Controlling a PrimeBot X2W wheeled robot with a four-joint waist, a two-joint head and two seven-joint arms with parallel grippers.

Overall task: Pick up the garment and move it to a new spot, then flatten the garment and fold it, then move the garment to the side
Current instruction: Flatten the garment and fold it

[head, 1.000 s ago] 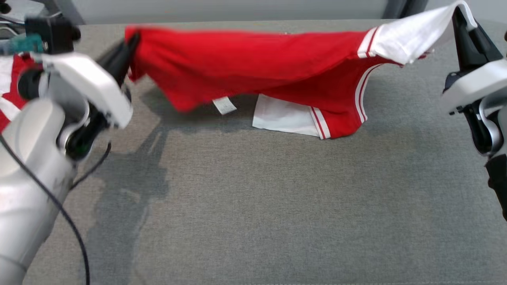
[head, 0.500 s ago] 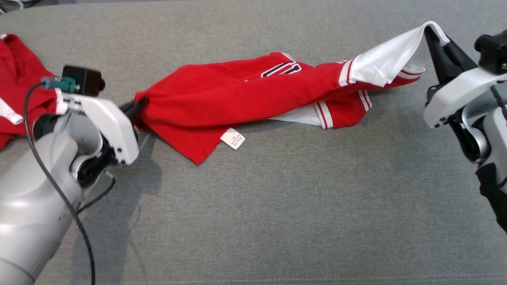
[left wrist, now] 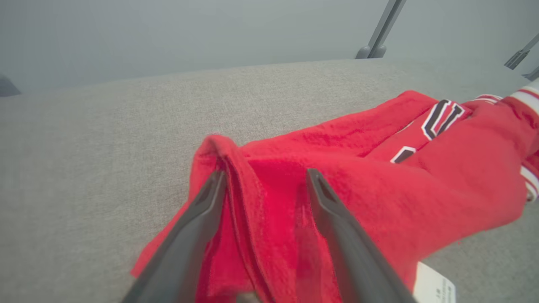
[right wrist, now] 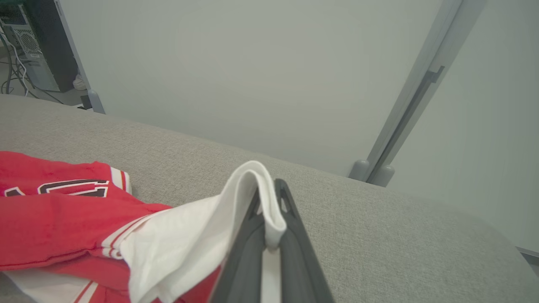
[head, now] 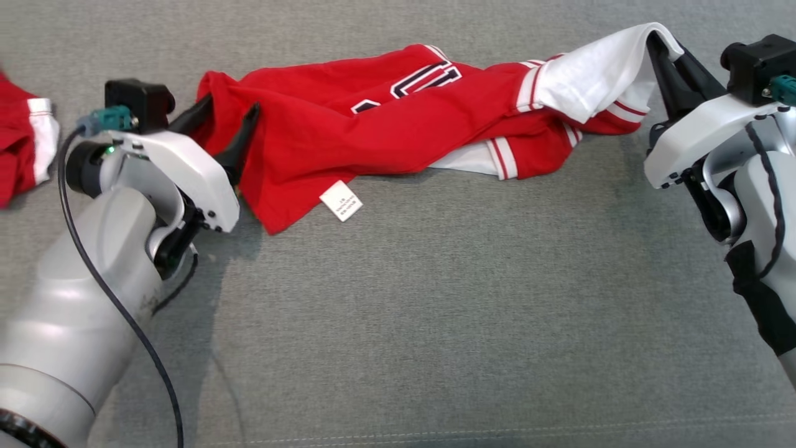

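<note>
Around the garment (head: 348, 137) hem, left end effector (head: 231, 102) stood apart; right end effector (head: 664, 42) clamped the white sleeve (head: 591, 74), probably best lowered flat

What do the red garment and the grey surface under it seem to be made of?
The red garment: probably soft knit cotton or a blend, matte and slightly fuzzy; it creases and drapes limply. The grey surface: apparently woven upholstery-like cloth, matte, with fine flecked weave and a stitched seam.
</note>
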